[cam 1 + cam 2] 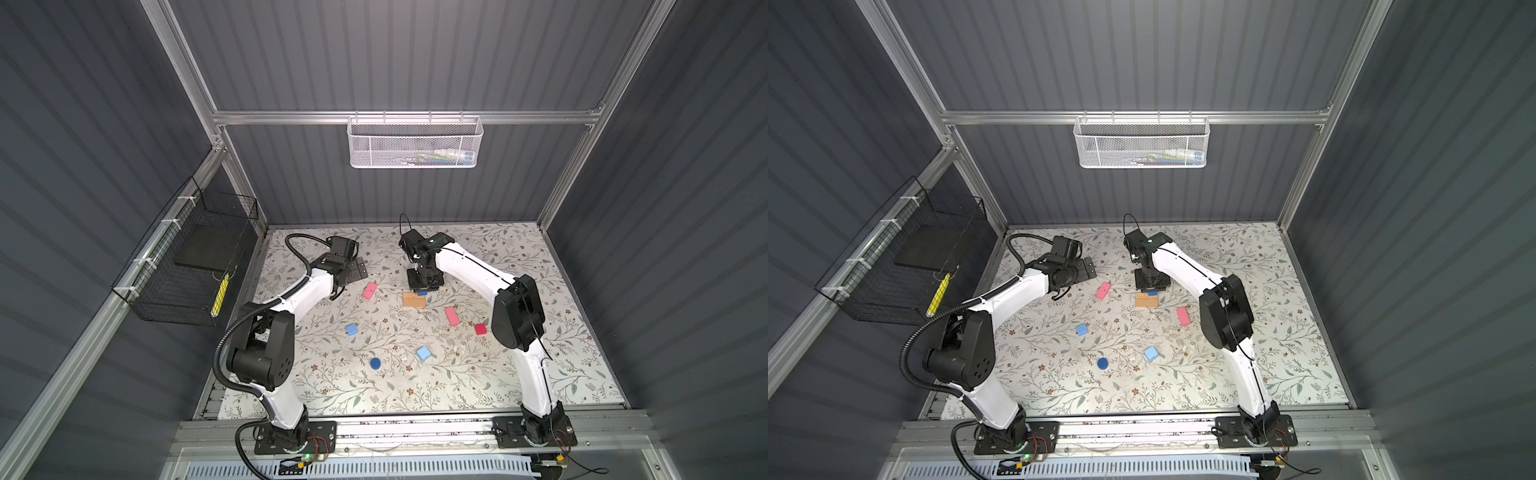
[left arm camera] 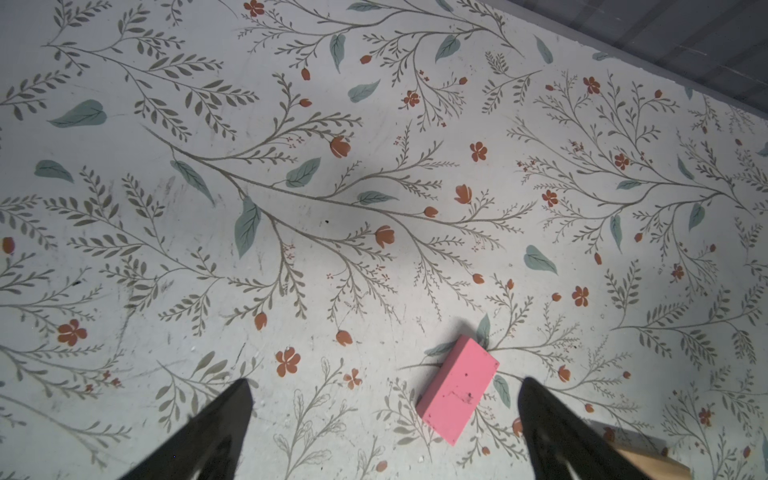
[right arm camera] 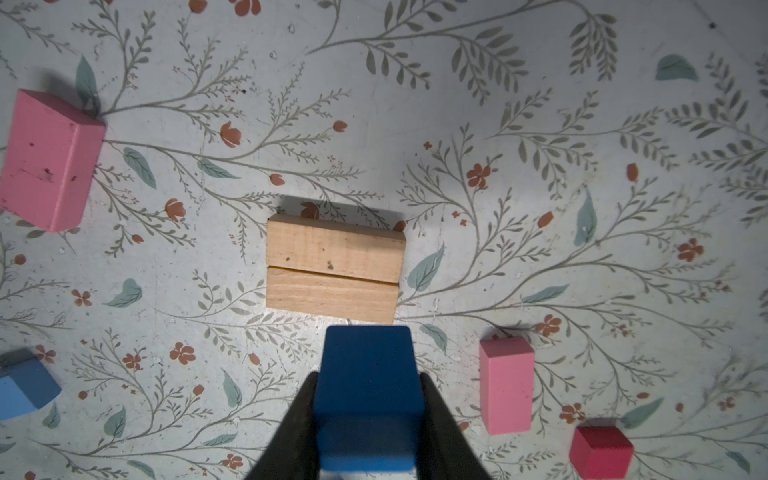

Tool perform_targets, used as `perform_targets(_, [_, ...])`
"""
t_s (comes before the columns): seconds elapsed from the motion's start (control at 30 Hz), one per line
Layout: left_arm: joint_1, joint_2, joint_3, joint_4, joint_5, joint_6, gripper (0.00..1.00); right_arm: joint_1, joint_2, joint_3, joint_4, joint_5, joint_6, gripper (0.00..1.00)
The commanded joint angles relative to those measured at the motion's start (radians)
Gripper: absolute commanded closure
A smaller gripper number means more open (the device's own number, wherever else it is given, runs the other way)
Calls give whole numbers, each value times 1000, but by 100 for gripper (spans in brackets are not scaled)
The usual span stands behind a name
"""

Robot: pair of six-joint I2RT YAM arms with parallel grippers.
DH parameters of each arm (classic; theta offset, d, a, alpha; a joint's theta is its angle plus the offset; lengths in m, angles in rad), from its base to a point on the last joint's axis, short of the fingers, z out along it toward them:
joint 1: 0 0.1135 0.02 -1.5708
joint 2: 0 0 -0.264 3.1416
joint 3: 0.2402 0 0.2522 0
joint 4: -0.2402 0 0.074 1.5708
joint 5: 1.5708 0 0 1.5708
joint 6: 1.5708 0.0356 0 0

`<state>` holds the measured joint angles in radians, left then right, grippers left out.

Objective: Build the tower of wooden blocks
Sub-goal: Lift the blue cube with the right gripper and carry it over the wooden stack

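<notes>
Oblongs (image 3: 336,249) — tan, touching — lie flat, long axes parallel.

Tan oblongs (image 3: 334,266) flat, side by side; blue cube (image 3: 368,386) beside, perhaps aloft.

Pink oblong (image 2: 457,390) on floral mat (image 2: 291,166), between spread fingertips (image 2: 220,428) of left gripper (image 2: 385,386), tan block (image 2: 648,463) at edge

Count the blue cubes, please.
3. A dark blue cube is in the right pincer, near the tan blocks; a light blue cube lies left on the mat, another nearer the front. More may be hidden.
</notes>
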<state>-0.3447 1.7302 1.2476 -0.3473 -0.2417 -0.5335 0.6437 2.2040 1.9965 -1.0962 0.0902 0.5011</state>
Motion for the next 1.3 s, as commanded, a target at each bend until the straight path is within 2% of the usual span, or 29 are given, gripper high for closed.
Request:
perform_targets(0.0, [9, -18, -16, -21, 5, 10, 0, -6, 14, 22, -15, 6, 37, 100])
perform_targets(0.43, [12, -23, -22, -19, 7, 9, 0, -6, 47, 21, -6, -8, 104, 100])
perform_targets(1.27, [16, -23, -27, -12, 18, 7, 0, -7, 101, 59, -11, 5, 158, 100])
